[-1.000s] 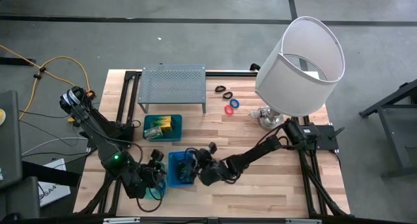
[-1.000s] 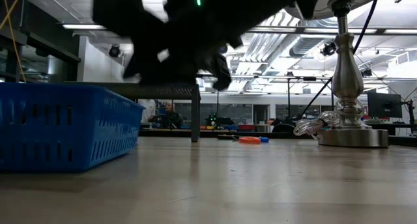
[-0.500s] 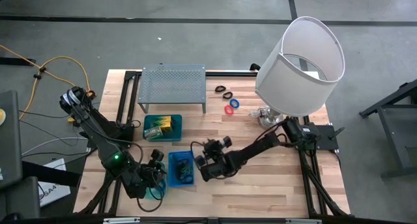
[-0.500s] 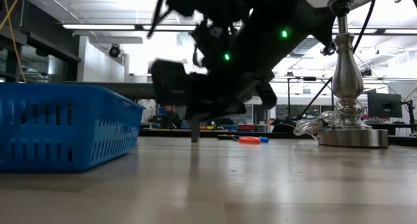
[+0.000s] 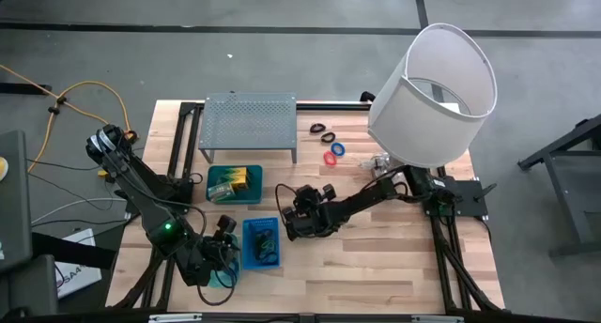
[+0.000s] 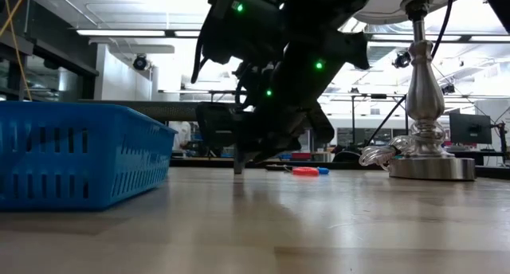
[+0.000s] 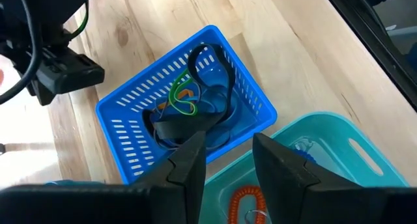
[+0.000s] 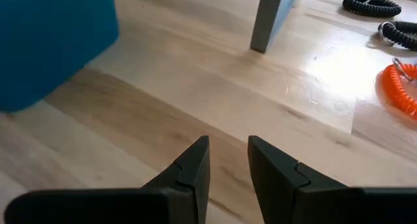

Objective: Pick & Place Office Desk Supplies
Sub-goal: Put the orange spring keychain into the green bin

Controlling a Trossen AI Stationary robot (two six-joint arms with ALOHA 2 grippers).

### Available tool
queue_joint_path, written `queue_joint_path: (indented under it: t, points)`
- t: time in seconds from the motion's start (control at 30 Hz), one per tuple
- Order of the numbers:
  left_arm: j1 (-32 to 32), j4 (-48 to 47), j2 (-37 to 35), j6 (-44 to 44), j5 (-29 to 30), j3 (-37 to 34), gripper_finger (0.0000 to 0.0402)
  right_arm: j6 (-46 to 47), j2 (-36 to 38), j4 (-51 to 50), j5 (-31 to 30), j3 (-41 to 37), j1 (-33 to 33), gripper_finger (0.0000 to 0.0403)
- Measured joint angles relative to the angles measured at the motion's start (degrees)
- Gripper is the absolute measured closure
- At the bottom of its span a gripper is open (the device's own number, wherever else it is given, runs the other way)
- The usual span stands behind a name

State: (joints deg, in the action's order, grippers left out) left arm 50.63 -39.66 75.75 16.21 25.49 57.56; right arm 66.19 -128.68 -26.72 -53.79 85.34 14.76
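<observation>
My right gripper (image 5: 293, 203) (image 8: 228, 160) hangs open low over bare wood between the blue basket (image 5: 261, 240) and the grey rack (image 5: 249, 124), pointing at the rack's leg (image 8: 267, 22). Beyond the leg lie two black loops (image 8: 368, 2), an orange coil (image 8: 401, 87) and a blue ring (image 5: 338, 149). My left gripper (image 5: 228, 238) (image 7: 228, 160) stays open above a teal bin (image 7: 313, 165), facing the blue basket (image 7: 189, 113), which holds black bands and a green loop. A teal tray (image 5: 233, 184) holds yellow-green packets.
A big white-shaded lamp (image 5: 432, 93) stands on its metal base (image 6: 430, 166) at the table's far right. The rack takes up the far middle. Bare wood lies near the front edge, right of the blue basket.
My right gripper has left the blue basket and gone toward the table's far edge and the rack, sinking lower. It has tipped from pointing steeply down to a shallower slant. It carries nothing.
</observation>
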Motion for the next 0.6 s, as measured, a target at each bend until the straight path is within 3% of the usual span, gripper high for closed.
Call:
queue_joint_path:
  t: [0.23,0.47,0.6]
  points:
    - [0.0,0.2,0.0,0.1,0.0,0.0,0.0281,0.0,0.0,0.4,0.7,0.0,-2.5,0.0309]
    - [0.0,0.3,0.0,0.1,0.0,0.0,0.0281,-3.4,0.0,0.3,8.3,0.0,-7.6,0.0309]
    - [0.0,0.3,0.0,0.1,0.0,0.0,0.0281,-6.5,0.0,-0.2,9.2,0.0,-9.7,0.0309]
